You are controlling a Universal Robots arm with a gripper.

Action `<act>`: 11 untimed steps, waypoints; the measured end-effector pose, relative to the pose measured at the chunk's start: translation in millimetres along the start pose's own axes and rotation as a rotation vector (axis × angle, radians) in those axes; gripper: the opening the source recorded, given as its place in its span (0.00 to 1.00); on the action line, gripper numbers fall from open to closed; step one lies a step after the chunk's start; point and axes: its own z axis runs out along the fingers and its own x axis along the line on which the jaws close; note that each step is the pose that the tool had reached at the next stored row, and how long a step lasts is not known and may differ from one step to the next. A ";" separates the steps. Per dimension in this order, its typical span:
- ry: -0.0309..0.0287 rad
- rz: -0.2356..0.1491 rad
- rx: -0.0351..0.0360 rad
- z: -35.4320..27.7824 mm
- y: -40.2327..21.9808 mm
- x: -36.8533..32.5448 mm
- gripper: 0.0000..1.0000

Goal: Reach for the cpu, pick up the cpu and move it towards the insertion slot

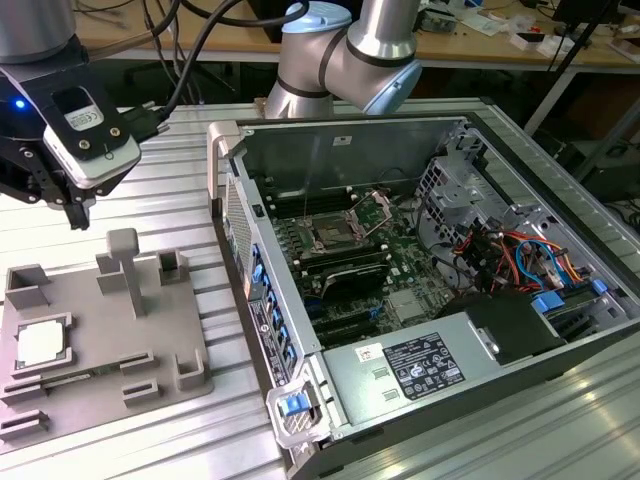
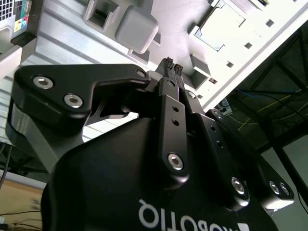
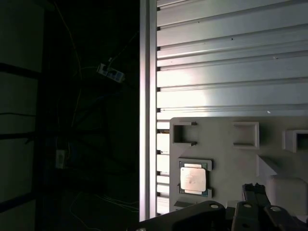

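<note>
Exterior view, pincer (image 1: 78,214) above grey tray (image 1: 100,335), cpu (image 1: 40,343) lying untouched

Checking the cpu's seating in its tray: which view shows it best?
The first wrist view: the cpu faces the camera squarely. The exterior view shows it obliquely; the second wrist view, slanted, beyond the gripper.
</note>
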 end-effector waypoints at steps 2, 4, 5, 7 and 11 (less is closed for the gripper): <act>0.0010 0.000 0.0000 0.1 0.0 0.2 0.11; 0.0012 0.000 -0.0001 0.3 0.0 0.4 0.11; 0.0013 0.000 -0.0001 0.4 0.0 0.5 0.11; 0.0017 0.000 -0.0001 0.5 0.0 1.1 0.11; 0.0017 0.000 -0.0001 0.5 0.1 3.0 0.11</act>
